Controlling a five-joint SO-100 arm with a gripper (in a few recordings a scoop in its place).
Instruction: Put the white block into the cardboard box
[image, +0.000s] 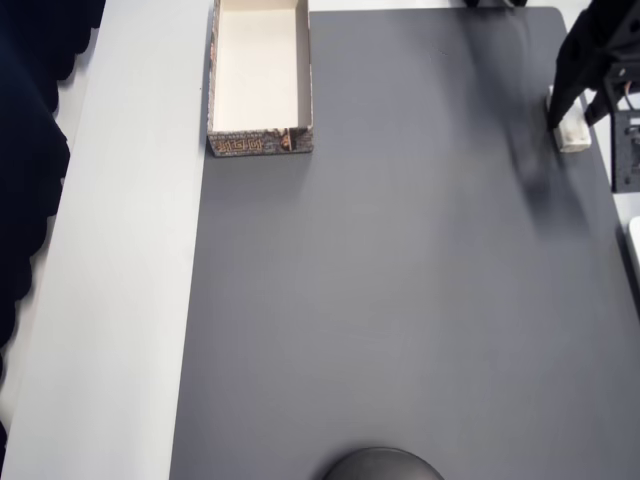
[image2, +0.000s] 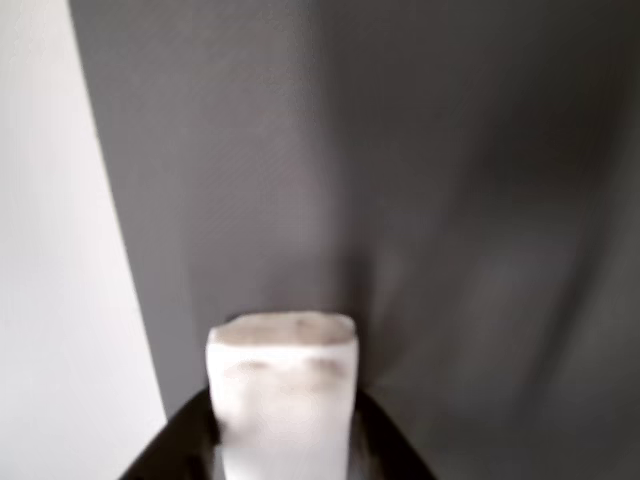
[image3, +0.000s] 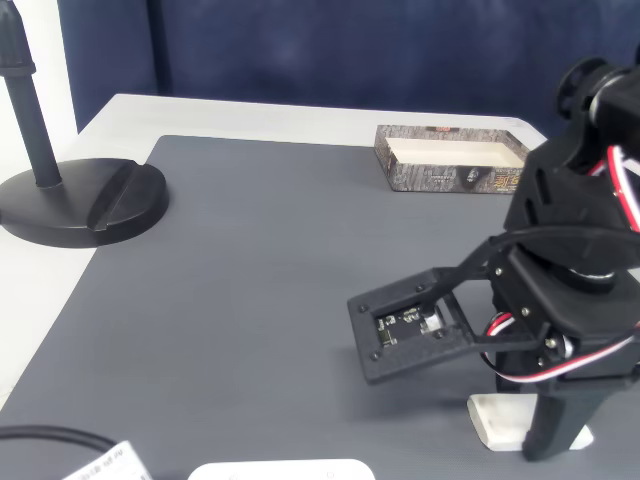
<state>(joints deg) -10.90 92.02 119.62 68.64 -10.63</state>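
Note:
The white block (image2: 283, 385) stands between my gripper's (image2: 285, 455) black fingers, which press against both of its sides. In the overhead view the white block (image: 573, 134) rests on the grey mat at the far right under the gripper (image: 562, 118). The fixed view shows the white block (image3: 503, 420) on the mat at the gripper's (image3: 535, 432) foot. The cardboard box (image: 260, 145) lies open at the top left of the overhead view, cream inside and with nothing in it. In the fixed view the cardboard box (image3: 450, 176) sits far behind the arm.
A black round stand base (image3: 85, 200) sits at the mat's left in the fixed view and at the bottom edge (image: 383, 466) of the overhead view. A larger white thing (image3: 280, 470) and a cable (image3: 45, 437) lie at the near edge. Bare grey mat (image: 400, 280) spans between block and box.

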